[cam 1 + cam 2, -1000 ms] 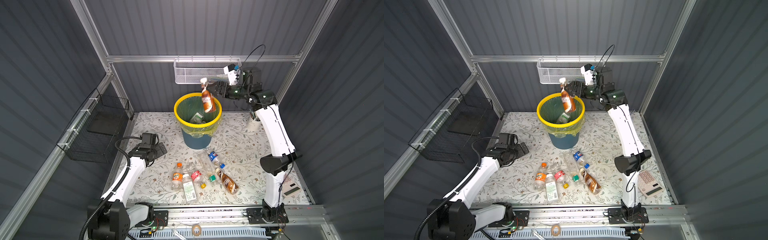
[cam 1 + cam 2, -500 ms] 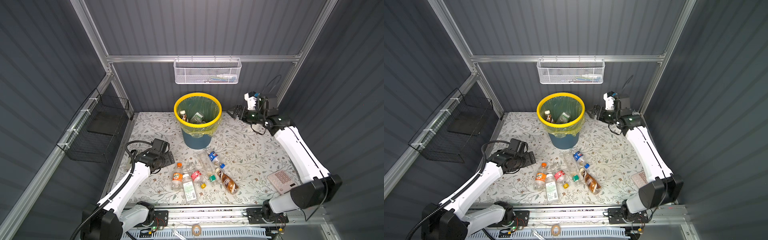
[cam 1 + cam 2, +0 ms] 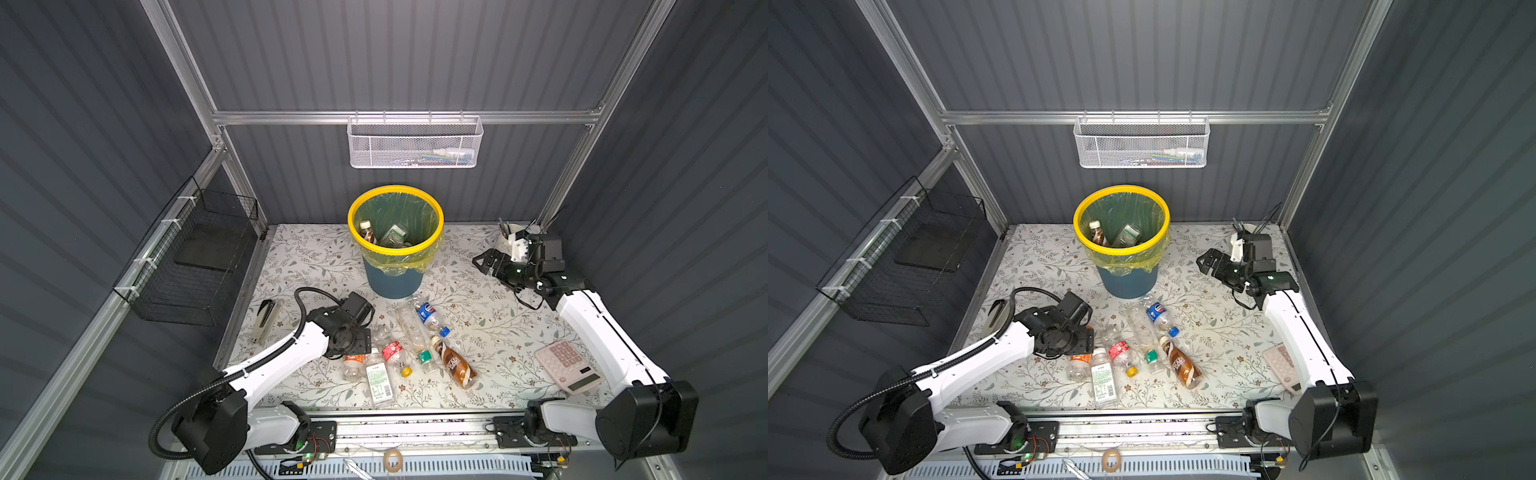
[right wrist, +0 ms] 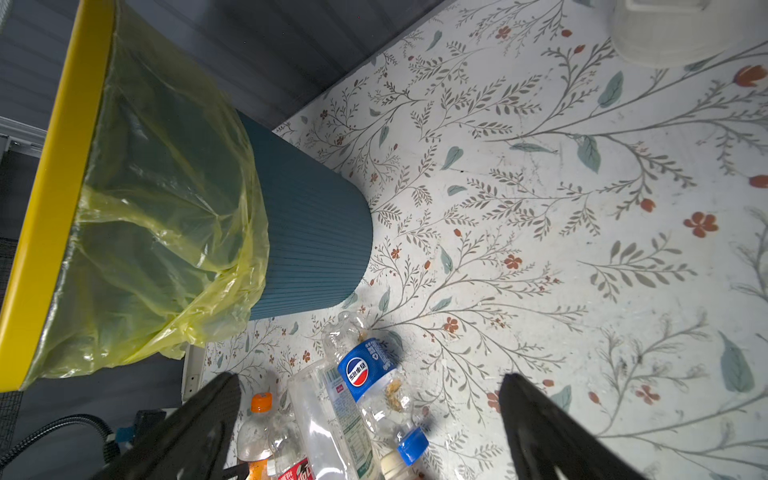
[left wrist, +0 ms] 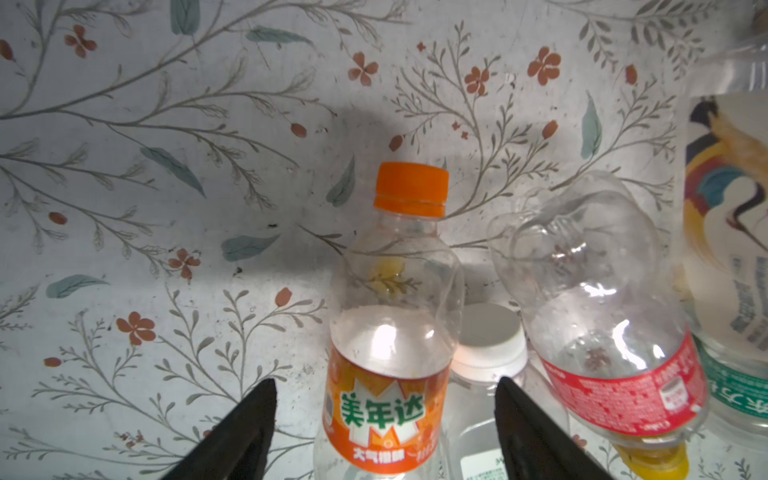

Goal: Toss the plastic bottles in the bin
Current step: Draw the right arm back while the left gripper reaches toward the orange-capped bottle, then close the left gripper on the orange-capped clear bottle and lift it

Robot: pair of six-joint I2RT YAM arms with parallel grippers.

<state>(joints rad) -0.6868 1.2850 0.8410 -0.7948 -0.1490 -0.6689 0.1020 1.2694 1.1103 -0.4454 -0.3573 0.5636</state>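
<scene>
**Near edge:** the left gripper hangs over the orange-labelled bottle. Its jaws are apart and straddle the label without contact, evidently set for a side pinch on thin, crushable clear plastic. The other plastic bottles lie flat just beside it on the floral table cover; they are smooth, round and likely to roll.

**Farther back:** the right gripper is spread wide and empty.

**Farthest:** the bin, ribbed, yellow-rimmed and bag-lined, already holds some bottles.

Upright at rear of bench: blue-grey bin, yellow-rimmed, with bottles inside. Lying clustered just in front: orange-labelled bottle, blue-labelled bottle, brown coffee bottle, others clear.
</scene>
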